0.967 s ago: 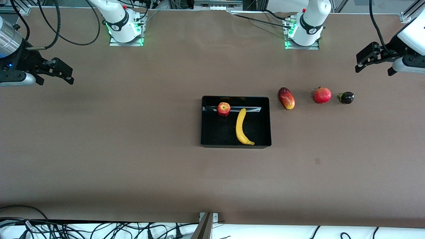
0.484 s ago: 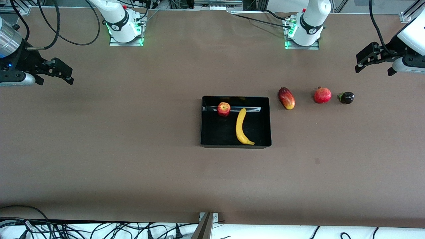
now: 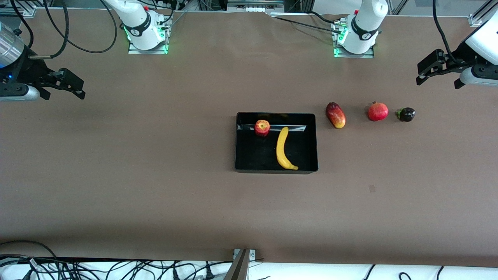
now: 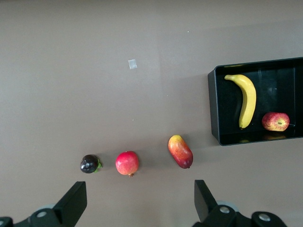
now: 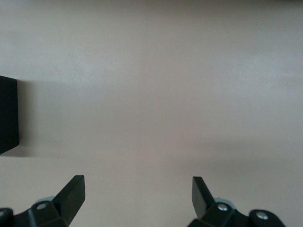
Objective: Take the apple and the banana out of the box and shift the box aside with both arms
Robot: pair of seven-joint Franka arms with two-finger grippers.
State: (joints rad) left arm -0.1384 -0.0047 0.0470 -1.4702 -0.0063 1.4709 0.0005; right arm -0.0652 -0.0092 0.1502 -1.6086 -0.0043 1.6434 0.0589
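Note:
The black box (image 3: pixel 311 142) stands mid-table. The red apple (image 3: pixel 262 127) and the yellow banana (image 3: pixel 283 149) lie in it, the apple farther from the front camera. The left wrist view shows the box (image 4: pixel 214 109), the banana (image 4: pixel 246 98) and the apple (image 4: pixel 275 121) too. My left gripper (image 3: pixel 422 75) is open and empty, up in the air over the left arm's end of the table. My right gripper (image 3: pixel 76 87) is open and empty, up over the right arm's end. A corner of the box (image 5: pixel 8 116) shows in the right wrist view.
A red-yellow mango (image 3: pixel 335 115), a red pomegranate (image 3: pixel 377 111) and a small dark round fruit (image 3: pixel 406 114) lie in a row beside the box, toward the left arm's end. The left wrist view shows the mango (image 4: pixel 180 151), pomegranate (image 4: pixel 127 163) and dark fruit (image 4: pixel 89 163).
Nothing has moved.

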